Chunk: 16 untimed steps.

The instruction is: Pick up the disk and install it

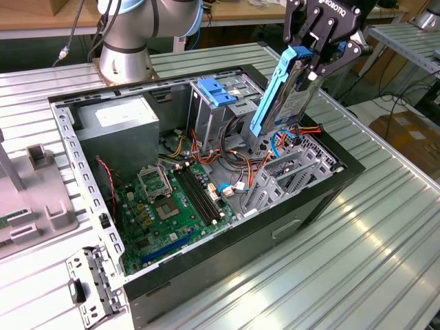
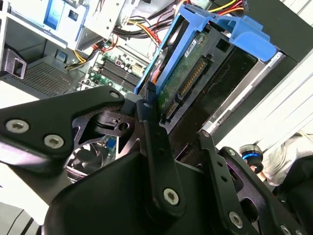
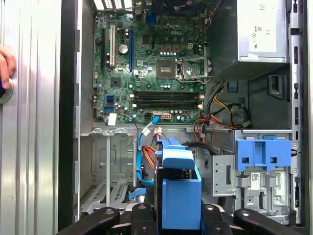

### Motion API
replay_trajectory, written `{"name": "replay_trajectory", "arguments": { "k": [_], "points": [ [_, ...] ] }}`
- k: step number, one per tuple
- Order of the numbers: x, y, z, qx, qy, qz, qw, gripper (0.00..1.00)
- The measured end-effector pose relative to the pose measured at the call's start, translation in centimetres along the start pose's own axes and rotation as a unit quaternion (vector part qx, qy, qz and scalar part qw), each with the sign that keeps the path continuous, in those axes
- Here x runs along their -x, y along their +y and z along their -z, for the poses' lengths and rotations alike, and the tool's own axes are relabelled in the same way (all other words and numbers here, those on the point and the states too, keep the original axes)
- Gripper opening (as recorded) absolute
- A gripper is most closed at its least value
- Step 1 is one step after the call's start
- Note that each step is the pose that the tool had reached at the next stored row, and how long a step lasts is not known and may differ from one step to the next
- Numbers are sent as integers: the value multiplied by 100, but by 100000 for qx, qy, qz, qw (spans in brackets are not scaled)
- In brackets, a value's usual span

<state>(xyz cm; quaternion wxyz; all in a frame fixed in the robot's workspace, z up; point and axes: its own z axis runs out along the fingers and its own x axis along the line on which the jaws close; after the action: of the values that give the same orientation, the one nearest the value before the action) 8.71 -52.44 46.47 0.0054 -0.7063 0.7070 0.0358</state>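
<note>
Closest in, the gripper (image 1: 311, 63) is clamped tight on the disk (image 1: 292, 93), with one black finger (image 2: 146, 112) pressed against its blue-railed edge in the second wrist view. So the pick is done and we're into the install. The disk hangs steeply tilted over the open computer case (image 1: 295, 220), top end between the jaws, lower end down just above the tangle of orange and red cables (image 1: 275, 148) inside the case. Whether it touches them, I can't tell. Below it, inside the case, sits a grey sheet-metal bay (image 1: 278, 182), and further in stands the upright drive cage (image 1: 220, 96) with its blue latch. My read is that seating the disk calls for the rails squared to the slot and the cables kept out of the path, since a snag looks like the real risk. Deeper in the case lies the green motherboard (image 1: 165, 206), and at the case's far end sits the grey power supply (image 1: 117, 127).
</note>
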Motion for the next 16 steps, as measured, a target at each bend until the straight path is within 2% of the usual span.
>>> {"name": "replay_trajectory", "arguments": {
  "k": [4,11,16],
  "points": [
    [-39,4,6,3,-30,5,100000,36],
    [-69,206,-1,-33,-750,37,99997,36],
    [-159,290,0,-43,-816,40,99997,36]
  ]
}}
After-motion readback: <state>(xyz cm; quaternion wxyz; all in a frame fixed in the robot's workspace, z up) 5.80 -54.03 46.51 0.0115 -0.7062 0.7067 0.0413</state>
